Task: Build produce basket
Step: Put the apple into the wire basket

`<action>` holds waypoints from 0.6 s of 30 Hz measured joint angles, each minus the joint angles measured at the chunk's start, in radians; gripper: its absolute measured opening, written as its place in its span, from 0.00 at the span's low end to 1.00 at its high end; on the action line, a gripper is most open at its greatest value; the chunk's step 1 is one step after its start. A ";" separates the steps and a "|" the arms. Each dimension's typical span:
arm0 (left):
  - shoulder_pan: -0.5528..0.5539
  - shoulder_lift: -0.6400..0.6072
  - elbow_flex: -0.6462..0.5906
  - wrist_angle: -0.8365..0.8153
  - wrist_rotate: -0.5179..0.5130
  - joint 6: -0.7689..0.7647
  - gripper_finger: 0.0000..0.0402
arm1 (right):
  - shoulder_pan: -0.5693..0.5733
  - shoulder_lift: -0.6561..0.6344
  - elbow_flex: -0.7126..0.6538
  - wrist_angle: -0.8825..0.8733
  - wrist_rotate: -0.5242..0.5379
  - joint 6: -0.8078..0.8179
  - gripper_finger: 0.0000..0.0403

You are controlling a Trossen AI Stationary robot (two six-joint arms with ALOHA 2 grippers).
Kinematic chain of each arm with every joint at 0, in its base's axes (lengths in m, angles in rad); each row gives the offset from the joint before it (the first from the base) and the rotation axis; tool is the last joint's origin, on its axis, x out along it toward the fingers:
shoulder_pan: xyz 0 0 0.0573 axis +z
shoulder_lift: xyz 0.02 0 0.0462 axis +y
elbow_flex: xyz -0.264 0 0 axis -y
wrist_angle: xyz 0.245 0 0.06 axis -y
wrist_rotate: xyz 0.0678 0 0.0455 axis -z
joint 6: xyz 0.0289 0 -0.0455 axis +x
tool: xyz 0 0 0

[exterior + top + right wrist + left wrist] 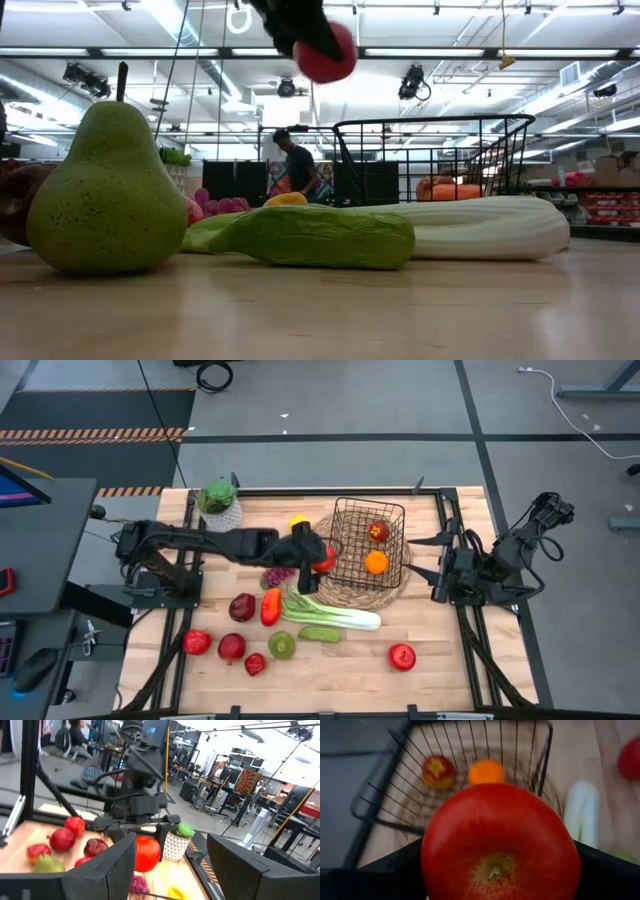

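Our left tool (pixel 322 556) clamps a round red apple (pixel 500 842) just beside the black wire-grid basket (pixel 368 543); our right tool (pixel 415 557) waits beside it, fingers apart.

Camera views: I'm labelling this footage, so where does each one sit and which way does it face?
High: overhead, straight down on table; both arms show.
Low: at tabletop height, level past pear and cucumber; left gripper overhead.
Left wrist: looks past held red apple into basket.
Right wrist: by the table's right edge, faces left arm across open right gripper.
All four share that apple.
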 joint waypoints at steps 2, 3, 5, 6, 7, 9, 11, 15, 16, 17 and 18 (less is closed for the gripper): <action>-0.042 0.000 0.000 0.045 -0.064 -0.013 0.87 | 0.007 0.000 0.000 0.032 0.000 0.001 0.61; -0.064 0.000 0.001 0.061 -0.097 -0.012 0.87 | 0.012 0.000 0.000 0.048 0.000 0.002 0.61; -0.111 0.000 0.001 0.073 -0.164 -0.012 0.87 | 0.026 0.000 0.001 0.072 0.000 0.016 0.61; -0.135 0.000 0.001 0.075 -0.185 -0.012 0.87 | 0.035 0.000 0.001 0.083 0.000 0.022 0.61; -0.158 0.000 0.001 0.080 -0.195 -0.013 0.87 | 0.044 0.000 0.001 0.092 0.000 0.026 0.61; -0.202 0.006 0.001 0.106 -0.200 -0.030 0.87 | 0.065 0.000 0.001 0.103 0.000 0.026 0.61; -0.243 0.025 0.002 0.157 -0.218 -0.045 0.87 | 0.088 0.000 0.001 0.122 0.000 0.025 0.61; -0.313 0.071 0.002 0.254 -0.274 -0.024 0.87 | 0.130 -0.001 0.001 0.181 -0.008 0.015 0.61; -0.327 0.083 0.002 0.270 -0.297 -0.016 0.87 | 0.138 -0.001 0.001 0.198 -0.022 0.010 0.61; -0.339 0.096 0.002 0.291 -0.321 -0.012 0.87 | 0.147 -0.002 0.002 0.208 -0.036 0.010 0.61; -0.350 0.113 0.002 0.313 -0.343 -0.012 0.87 | 0.155 -0.001 0.002 0.211 -0.049 0.009 0.61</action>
